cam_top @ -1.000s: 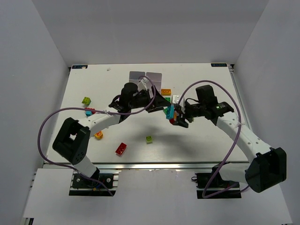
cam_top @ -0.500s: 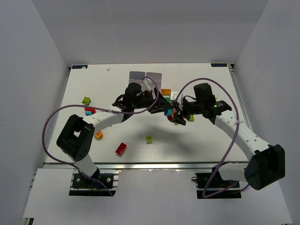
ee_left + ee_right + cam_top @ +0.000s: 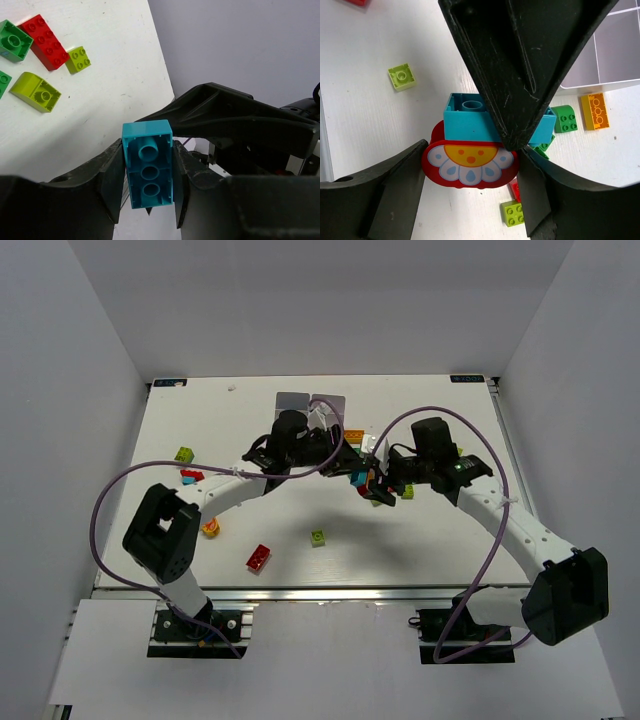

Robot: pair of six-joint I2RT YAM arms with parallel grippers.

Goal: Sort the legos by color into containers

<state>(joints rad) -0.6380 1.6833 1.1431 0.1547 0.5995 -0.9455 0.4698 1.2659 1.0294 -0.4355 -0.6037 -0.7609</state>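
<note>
Open table is seen left of the right gripper, spread wide on a flower piece. A teal brick is pinched by the left gripper.

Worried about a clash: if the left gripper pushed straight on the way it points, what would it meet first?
Probably the right gripper: its black finger lies just beyond the blue brick the left gripper grips. Depth unclear.

Teal brick, hollow underside showing, pinched in left gripper, touching red flower piece. Loose legos scattered on tabletop. White tray at far side.
</note>
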